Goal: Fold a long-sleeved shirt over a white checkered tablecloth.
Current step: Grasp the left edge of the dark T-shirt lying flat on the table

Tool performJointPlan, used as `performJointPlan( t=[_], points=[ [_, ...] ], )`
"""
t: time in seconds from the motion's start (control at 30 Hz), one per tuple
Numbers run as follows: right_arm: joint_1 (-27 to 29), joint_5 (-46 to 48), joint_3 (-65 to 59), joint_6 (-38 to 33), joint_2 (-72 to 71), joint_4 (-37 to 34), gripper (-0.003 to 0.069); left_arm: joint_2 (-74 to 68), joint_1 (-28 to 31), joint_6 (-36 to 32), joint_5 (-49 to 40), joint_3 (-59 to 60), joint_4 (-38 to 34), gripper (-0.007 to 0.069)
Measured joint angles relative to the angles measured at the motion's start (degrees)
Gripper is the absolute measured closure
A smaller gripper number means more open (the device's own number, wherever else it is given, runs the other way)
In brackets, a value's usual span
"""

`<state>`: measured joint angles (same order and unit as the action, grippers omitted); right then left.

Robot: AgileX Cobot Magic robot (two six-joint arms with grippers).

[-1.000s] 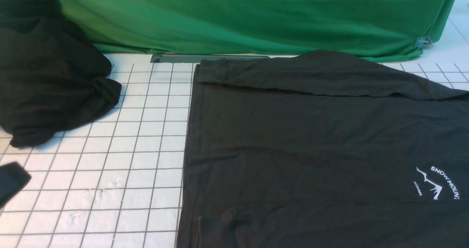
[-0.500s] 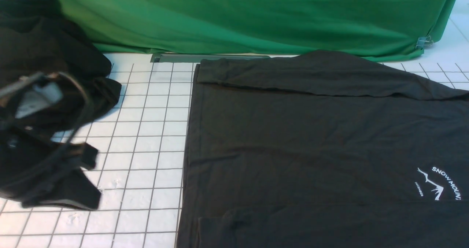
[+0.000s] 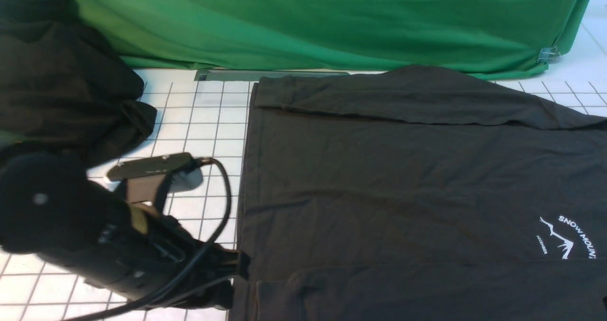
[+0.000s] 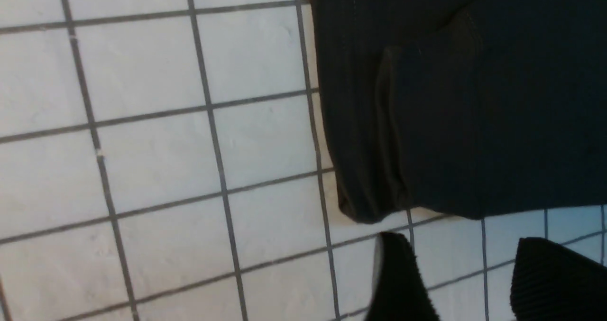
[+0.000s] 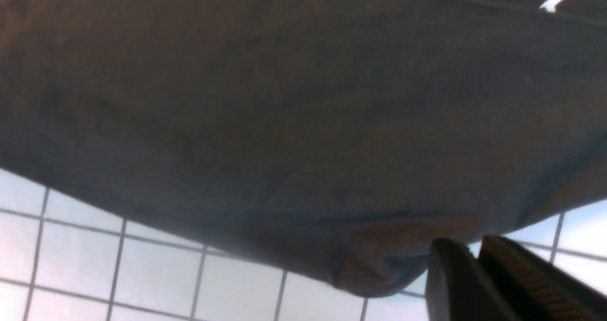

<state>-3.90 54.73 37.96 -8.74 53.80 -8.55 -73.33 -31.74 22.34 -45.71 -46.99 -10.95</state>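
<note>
Where it lies flat on the white checkered tablecloth [image 3: 199,122], the long-sleeved shirt [image 3: 403,183] fills the centre and right, a sleeve folded along its far edge. The left gripper [image 4: 457,247] hangs just beside its near left corner, jaws well apart and empty; the right gripper [image 5: 467,247] sits by the near edge, jaws all but closed on nothing. A black bundle [image 3: 61,88] lies far left

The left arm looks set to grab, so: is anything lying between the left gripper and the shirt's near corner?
Nothing visible. Only bare checkered tablecloth separates the open left gripper from the corner of the long-sleeved shirt. The black bundle lies far left, off that path.
</note>
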Motion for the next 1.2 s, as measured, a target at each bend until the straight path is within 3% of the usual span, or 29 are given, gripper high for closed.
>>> performJointPlan(
  t=[0.13,0.37,0.63,1.0,1.1,1.2],
  points=[
    [0.0,-0.9,0.0,0.0,0.0,0.0,0.0578,-6.3,1.8,-0.1,0.7,-2.0,0.6,0.0207],
    [0.0,-1.1,0.0,0.0,0.0,0.0,0.0562,-15.9,2.9,-7.3,1.5,-7.7,-1.9,0.0200],
    [0.0,-1.3,0.0,0.0,0.0,0.0,0.0546,-26.5,2.9,-20.3,2.6,-11.1,-10.6,0.0281],
    [0.0,-1.3,0.0,0.1,0.0,0.0,0.0535,-29.9,2.9,-27.1,3.2,-11.3,-16.3,0.0309],
    [0.0,-1.4,0.0,0.1,0.0,0.0,0.0533,-29.9,2.9,-27.1,3.6,-11.3,-16.3,0.0351],
    [0.0,-1.4,0.0,0.1,0.0,0.0,0.0529,-29.9,2.9,-27.3,3.5,-11.3,-16.2,0.0461]
  ],
)
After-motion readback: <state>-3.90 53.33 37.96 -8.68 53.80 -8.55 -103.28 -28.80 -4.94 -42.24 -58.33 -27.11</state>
